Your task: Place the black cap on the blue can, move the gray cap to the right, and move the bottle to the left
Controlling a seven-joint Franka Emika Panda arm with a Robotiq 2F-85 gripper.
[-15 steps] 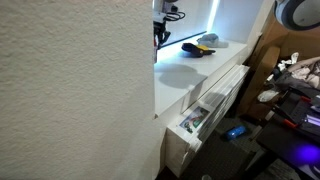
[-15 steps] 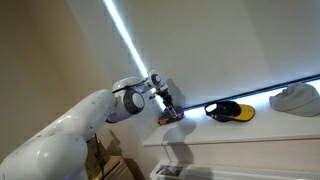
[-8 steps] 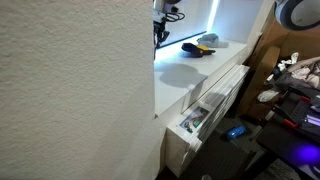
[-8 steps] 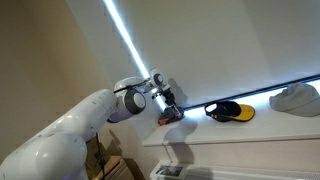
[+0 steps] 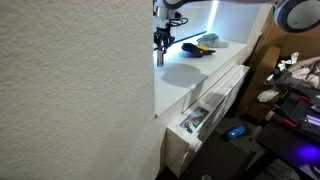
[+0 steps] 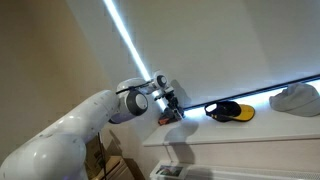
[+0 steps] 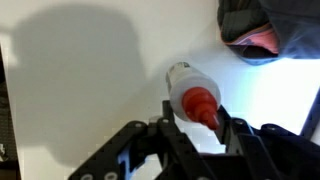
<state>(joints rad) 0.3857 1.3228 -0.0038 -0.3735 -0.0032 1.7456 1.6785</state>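
A white bottle (image 7: 188, 84) with a red nozzle stands between the fingers of my gripper (image 7: 198, 118), which is shut on it near the top. In both exterior views the gripper (image 6: 170, 108) (image 5: 160, 48) holds the bottle (image 6: 171, 116) low over the white table (image 6: 240, 132), at its end nearest the arm. The black cap (image 6: 226, 110), with yellow showing at its brim, lies a short way beyond the bottle; a dark thing with an orange-red lining fills the upper right corner of the wrist view (image 7: 275, 25). The gray cap (image 6: 298, 98) rests at the table's far end. The blue can is hidden.
A textured wall (image 5: 70, 90) blocks the near side of an exterior view. Below the tabletop a picture lies on a white radiator. Cluttered equipment (image 5: 295, 85) stands beyond the table. A bright light strip (image 6: 125, 40) runs up the wall behind the arm.
The gripper with the bottle has shifted slightly and shows lower over the table in an exterior view. Both caps lie where they were.
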